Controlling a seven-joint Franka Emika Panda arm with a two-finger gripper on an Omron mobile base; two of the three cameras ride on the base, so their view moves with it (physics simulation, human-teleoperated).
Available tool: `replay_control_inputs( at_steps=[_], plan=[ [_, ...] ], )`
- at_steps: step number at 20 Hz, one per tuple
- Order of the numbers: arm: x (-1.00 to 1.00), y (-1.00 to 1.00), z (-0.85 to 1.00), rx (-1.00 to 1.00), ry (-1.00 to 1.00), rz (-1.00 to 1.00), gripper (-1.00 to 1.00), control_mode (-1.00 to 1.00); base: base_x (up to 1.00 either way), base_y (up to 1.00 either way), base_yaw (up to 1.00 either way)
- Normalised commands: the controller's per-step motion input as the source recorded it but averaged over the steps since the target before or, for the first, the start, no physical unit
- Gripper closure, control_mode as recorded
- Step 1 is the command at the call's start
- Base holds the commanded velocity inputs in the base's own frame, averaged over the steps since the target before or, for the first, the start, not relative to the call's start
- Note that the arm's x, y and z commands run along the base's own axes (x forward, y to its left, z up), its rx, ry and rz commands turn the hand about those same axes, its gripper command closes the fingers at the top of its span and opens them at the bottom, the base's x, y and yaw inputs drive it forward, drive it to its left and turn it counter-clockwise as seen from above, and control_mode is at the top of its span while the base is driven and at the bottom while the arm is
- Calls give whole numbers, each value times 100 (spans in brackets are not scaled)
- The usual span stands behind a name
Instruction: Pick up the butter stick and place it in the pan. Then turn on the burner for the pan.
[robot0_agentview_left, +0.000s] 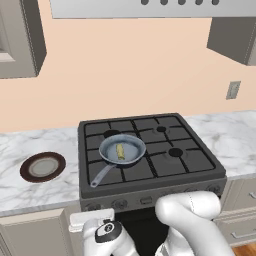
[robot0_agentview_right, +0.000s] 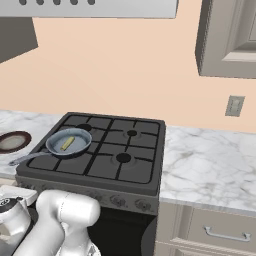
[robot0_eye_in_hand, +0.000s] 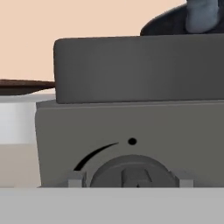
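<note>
Small pale-yellow rectangular butter stick (robot0_agentview_left: 120, 150) lying flat inside the round shallow grey-blue metal frying pan (robot0_agentview_left: 134, 144), near its middle; pan seated on the front-left burner of the dark grey gas stove (robot0_agentview_left: 195, 161), long thin grey handle (robot0_agentview_left: 102, 175) pointing toward the front-left corner. First stage of the task judged complete: butter delivered to the pan and released. Remaining stage: ignition of the burner under the pan. White arm folded low in front of the stove, hand (robot0_eye_in_hand: 131, 183) brought level with the control panel. Seen from the hand camera: round dark grey control knob (robot0_eye_in_hand: 131, 171) directly ahead and very close, with a raised bar across its face, a black arc marking (robot0_eye_in_hand: 94, 155) above and to one side, and a small black dot (robot0_eye_in_hand: 132, 141) above it. Two small grey fingertips (robot0_eye_in_hand: 75, 181) flanking the knob at either side, set roughly knob-width apart; contact with the knob not confirmable, so grip state: cannot tell. Knob apparently at its off position, dot marker above centre; no flame visible at any burner. Flat round plate with dark brown rim (robot0_agentview_left: 30, 174) resting on the white marbled tabletop (robot0_agentview_left: 235, 137) left of the stove, well apart from the pan, not involved. Next action judged necessary: closure on the knob bar, then rotation along the arc.
</note>
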Motion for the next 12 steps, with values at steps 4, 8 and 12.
replay_control_inputs(
  at_steps=[4,8,12],
  plan=[
    [6,13,-7,0,0,0,100,-100,0,0,0],
    [1,18,0,-8,2,2,100,-100,0,0,0],
    [0,16,0,-23,9,1,100,-100,0,0,0]
  ],
)
